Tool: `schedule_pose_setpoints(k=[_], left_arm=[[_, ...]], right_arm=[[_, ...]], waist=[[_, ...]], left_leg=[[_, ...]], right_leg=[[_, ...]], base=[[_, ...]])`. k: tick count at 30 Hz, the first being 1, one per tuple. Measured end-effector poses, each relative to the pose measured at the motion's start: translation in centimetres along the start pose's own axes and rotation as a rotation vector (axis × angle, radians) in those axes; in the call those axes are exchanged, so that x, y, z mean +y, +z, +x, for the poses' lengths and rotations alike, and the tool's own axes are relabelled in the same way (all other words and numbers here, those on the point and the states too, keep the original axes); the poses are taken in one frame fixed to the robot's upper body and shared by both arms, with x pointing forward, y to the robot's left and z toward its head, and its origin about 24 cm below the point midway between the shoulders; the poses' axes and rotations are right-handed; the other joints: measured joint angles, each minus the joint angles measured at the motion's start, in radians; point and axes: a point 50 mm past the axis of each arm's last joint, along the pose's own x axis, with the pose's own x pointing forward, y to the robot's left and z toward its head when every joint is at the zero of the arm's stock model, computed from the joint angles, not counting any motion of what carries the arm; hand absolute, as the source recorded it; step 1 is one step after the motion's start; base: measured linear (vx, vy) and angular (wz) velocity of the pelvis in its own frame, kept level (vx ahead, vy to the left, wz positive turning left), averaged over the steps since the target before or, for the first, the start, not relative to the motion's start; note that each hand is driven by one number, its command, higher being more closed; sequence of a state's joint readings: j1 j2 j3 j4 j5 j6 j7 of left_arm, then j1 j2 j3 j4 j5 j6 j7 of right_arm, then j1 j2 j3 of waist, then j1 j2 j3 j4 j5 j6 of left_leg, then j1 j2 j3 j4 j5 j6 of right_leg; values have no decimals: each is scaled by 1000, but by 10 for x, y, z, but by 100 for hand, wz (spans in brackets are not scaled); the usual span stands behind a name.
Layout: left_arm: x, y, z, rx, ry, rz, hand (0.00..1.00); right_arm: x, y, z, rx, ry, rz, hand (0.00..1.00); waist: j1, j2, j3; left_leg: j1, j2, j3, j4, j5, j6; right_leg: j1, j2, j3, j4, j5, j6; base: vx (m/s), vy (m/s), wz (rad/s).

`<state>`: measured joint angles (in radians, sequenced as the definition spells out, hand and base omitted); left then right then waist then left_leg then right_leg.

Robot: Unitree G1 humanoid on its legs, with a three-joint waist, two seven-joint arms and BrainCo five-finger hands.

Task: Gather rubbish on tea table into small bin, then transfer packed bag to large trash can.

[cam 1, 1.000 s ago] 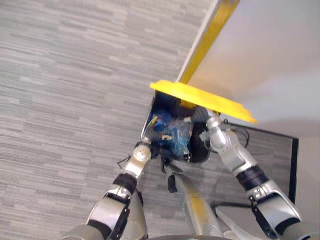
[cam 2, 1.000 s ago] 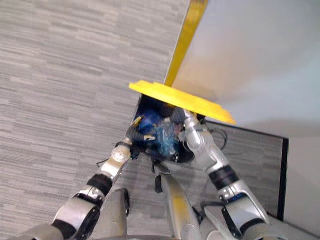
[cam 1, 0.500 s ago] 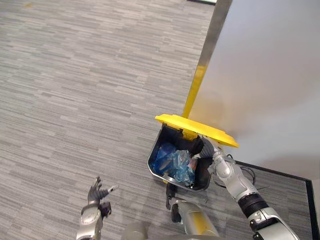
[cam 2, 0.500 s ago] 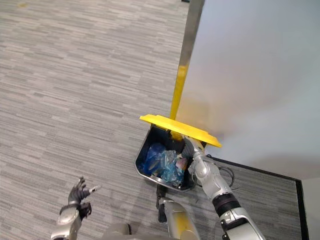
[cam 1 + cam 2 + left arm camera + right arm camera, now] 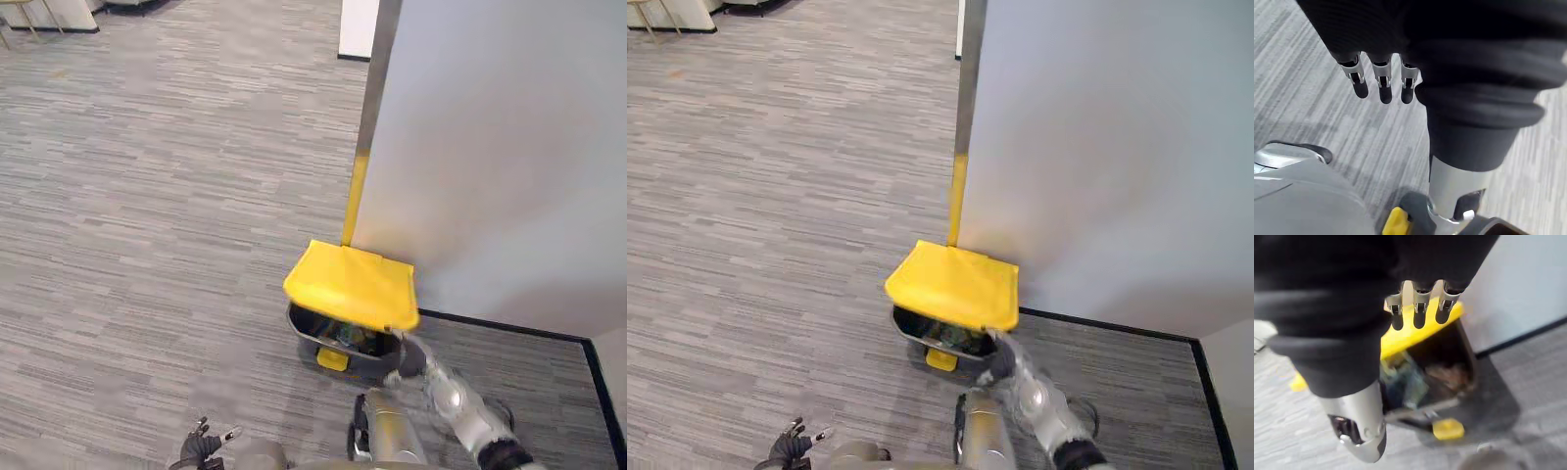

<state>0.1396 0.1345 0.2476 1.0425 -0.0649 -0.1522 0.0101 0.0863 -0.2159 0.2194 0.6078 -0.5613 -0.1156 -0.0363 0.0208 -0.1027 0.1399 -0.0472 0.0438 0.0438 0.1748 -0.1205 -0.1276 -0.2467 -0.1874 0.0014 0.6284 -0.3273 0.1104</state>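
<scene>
From the left eye view, the large trash can (image 5: 306,329) stands on the grey carpeted floor (image 5: 147,196), its back against the foot of a pale grey wall (image 5: 490,147) and just in front of a corner post (image 5: 355,196) whose lower part is yellow. Its yellow lid (image 5: 351,286) is tilted low over the opening, leaving a dark gap along the near rim where some rubbish shows, and a yellow pedal (image 5: 332,359) sticks out at the front of the base. The right hand (image 5: 409,358) is just below the lid's near right corner, beside the can's right front; whether it touches the lid cannot be told. The left hand (image 5: 199,448) is low over the carpet, well apart from the can on its left side. The right eye view shows the same layout. In the left wrist view, that hand's fingers (image 5: 1382,81) hang straight and slack over bare carpet, grasping nothing. In the right wrist view, the right hand's fingers (image 5: 1419,308) are likewise straight and empty, in front of the lid's edge, and past them the can's mouth is in view: the packed bag (image 5: 1403,382), bluish and crumpled, lies inside the dark bin with brownish rubbish next to it.
</scene>
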Motion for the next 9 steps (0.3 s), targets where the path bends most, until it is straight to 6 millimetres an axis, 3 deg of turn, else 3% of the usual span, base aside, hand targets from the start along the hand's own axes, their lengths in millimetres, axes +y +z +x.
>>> schedule_pose_setpoints(k=[1, 2, 3, 5, 9], left_arm=[[-2, -1, 0, 2, -3, -3, 0], [-11, -1, 0, 4, -14, -15, 0], [-19, -2, -1, -1, -31, -27, 0], [-24, -4, -2, 0, -46, -20, 0], [-18, 1, -1, -15, -33, -8, 0]], right_arm=[[-1, -4, 0, 19, -7, 11, 0], [-4, -17, 0, 74, -15, 20, 0], [1, -35, -6, 157, 6, 35, 0], [6, -54, -14, 238, 21, 60, 0], [2, -63, -18, 272, -11, 93, 0]], waist=[[-2, 16, -4], [-11, 59, -4], [-10, 82, -18], [-10, 108, -41], [-9, 106, -49]], left_leg=[[-8, 11, 11, -19, 16, -5], [-9, 34, 14, -52, 35, -9], [5, 53, 9, -86, 44, -7], [26, 65, -14, -114, 51, -8], [25, 80, -19, -124, 62, -2]], right_leg=[[8, 13, -5, -54, -8, -16], [14, 46, -6, -115, 14, -44], [28, 70, -14, -157, 39, -53], [60, 90, -27, -201, 59, -63], [77, 108, -35, -269, 88, -59]], base=[[-115, -286, -61], [-105, -156, -34], [-116, -169, -27], [-81, -73, -8], [-66, -8, -1]])
